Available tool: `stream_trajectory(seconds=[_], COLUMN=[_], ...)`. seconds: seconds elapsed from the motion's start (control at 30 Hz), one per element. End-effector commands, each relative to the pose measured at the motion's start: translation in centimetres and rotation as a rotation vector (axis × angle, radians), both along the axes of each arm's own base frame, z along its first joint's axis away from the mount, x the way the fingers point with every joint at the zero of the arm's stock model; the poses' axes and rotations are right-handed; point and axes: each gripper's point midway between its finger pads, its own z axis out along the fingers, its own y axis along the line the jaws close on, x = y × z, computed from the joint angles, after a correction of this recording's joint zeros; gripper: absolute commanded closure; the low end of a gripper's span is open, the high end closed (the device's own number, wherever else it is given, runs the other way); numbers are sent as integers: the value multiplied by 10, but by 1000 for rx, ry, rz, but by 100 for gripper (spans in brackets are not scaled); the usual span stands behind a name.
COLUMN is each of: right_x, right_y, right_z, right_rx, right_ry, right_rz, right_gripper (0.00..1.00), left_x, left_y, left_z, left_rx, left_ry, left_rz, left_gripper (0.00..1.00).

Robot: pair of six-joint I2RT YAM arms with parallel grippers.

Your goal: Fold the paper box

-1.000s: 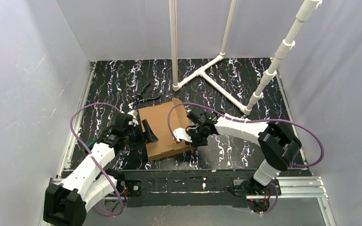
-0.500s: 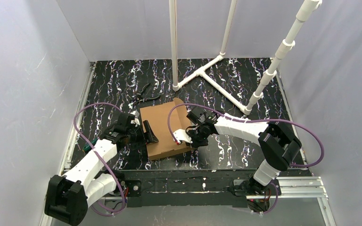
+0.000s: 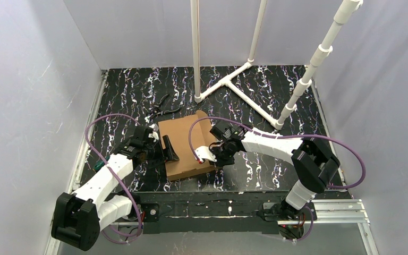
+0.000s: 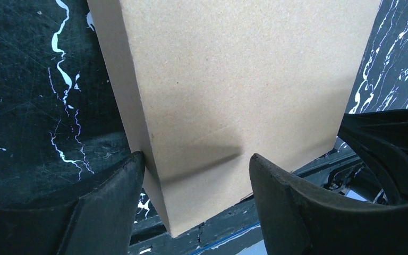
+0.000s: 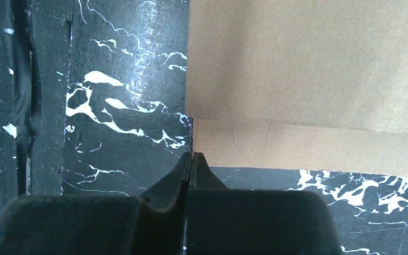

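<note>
Box (image 3: 188, 143) mid tabletop (image 3: 122, 90), between our arms, lid looks down already. Left jaws spread wide, straddling left wall, not gripping. Right jaws clenched on nothing, tips nudging right wall corner. We reckon squaring-up stage; next needs firm press to seat lid.

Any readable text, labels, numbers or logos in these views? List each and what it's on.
No readable text in any view.
The paper box: plain brown cardboard, no print on the faces shown from the top or either wrist camera.
The white pipe frame: no marking legible at this size.
</note>
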Motion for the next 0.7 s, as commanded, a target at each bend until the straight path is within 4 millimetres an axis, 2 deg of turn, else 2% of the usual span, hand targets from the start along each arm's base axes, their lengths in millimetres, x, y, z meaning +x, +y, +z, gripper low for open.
stream_trajectory(seconds=[0.0, 0.3, 0.4, 0.57, 0.67], right_x=[10, 13, 15, 18, 18], right_y=[24, 20, 19, 16, 13], right_z=[18, 3, 2, 2, -1], right_rx=[64, 34, 44, 57, 59], right_ry=[-16, -4, 7, 27, 31], right_rz=[-18, -95, -116, -145, -153], right_gripper=[99, 91, 90, 81, 81], left_x=[4, 6, 6, 7, 7], left_y=[-10, -4, -3, -1, -1], left_z=[12, 12, 12, 12, 12], left_rx=[-35, 1, 9, 16, 22], left_ry=[-19, -21, -23, -26, -24], left_rz=[-57, -49, -43, -38, -38], left_gripper=[30, 30, 30, 30, 30])
